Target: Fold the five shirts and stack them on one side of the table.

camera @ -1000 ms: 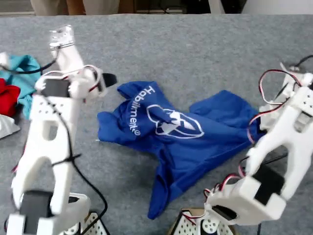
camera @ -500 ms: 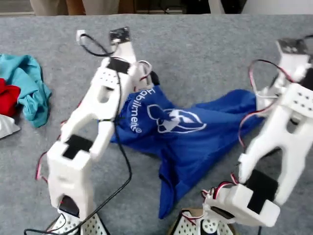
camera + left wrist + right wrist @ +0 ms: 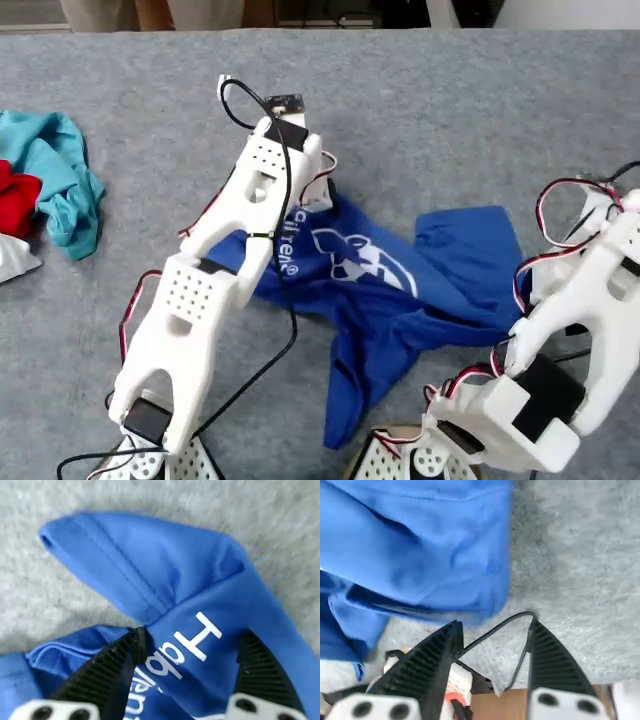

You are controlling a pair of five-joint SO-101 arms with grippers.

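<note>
White lettering [image 3: 172, 655] is printed on the blue shirt [image 3: 455, 275], just beside a white emblem [image 3: 355, 262]. In the high view the left arm [image 3: 250, 200] covers part of that lettering.

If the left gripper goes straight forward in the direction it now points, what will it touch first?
Most likely the blue shirt. The left gripper is open, and the shirt's printed cloth lies directly ahead of it. How much gap remains is unclear from the wrist view.
</note>
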